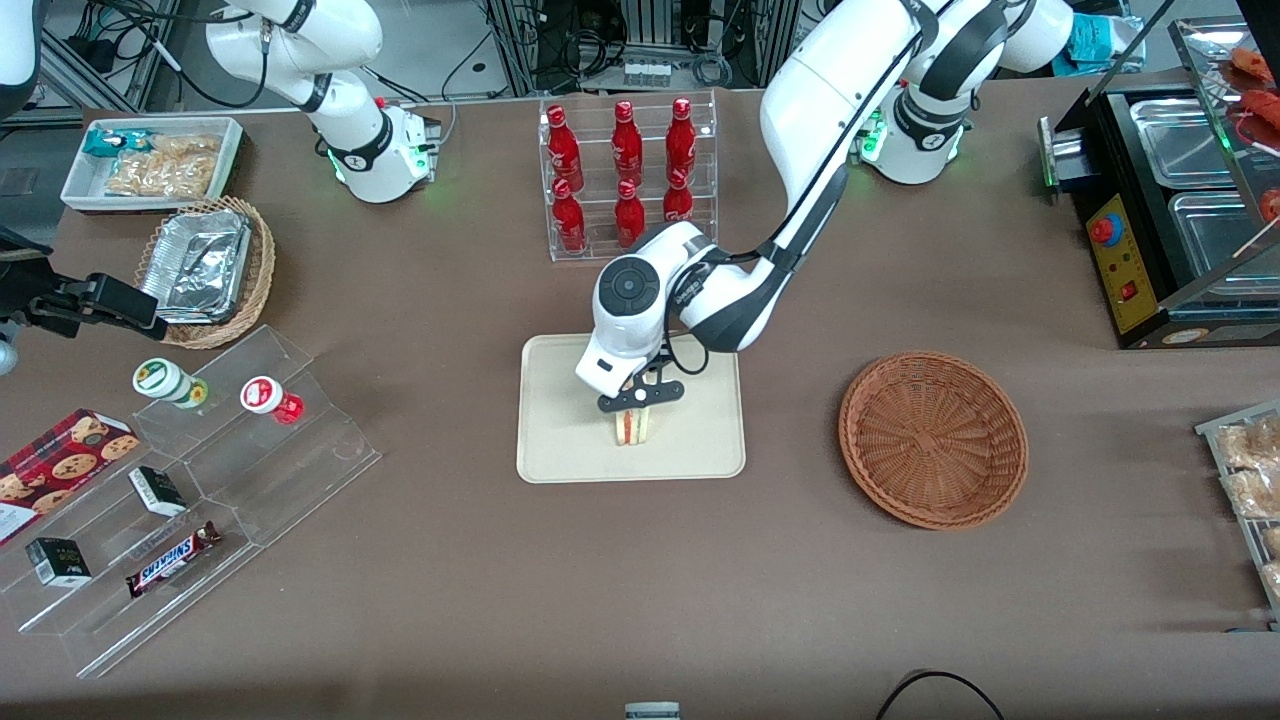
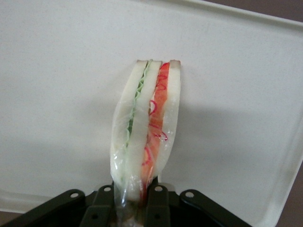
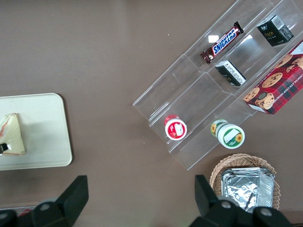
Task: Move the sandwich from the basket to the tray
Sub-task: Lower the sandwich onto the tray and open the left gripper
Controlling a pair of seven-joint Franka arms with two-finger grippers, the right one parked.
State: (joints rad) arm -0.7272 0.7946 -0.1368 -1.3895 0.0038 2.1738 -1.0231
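The sandwich point(image 1: 632, 427), a white-bread wedge with red, orange and green layers in clear wrap, stands upright over the middle of the cream tray point(image 1: 560, 450). My left gripper point(image 1: 640, 403) is directly above it and shut on its upper end. The wrist view shows the sandwich point(image 2: 147, 127) pinched between the black fingers point(image 2: 102, 208), with the gripper point(image 2: 130, 208) over the tray floor point(image 2: 57, 94). Whether the sandwich rests on the tray or hangs just above it, I cannot tell. The reddish-brown basket point(image 1: 932, 437) lies empty beside the tray, toward the working arm's end. The parked arm's wrist view shows the sandwich point(image 3: 12, 135) on the tray point(image 3: 42, 132).
A clear rack of red bottles point(image 1: 628, 175) stands farther from the camera than the tray. Toward the parked arm's end are a clear stepped stand with snacks point(image 1: 200, 480), a tan basket with foil containers point(image 1: 205, 270) and a white bin point(image 1: 150, 160). A food warmer point(image 1: 1170, 200) sits at the working arm's end.
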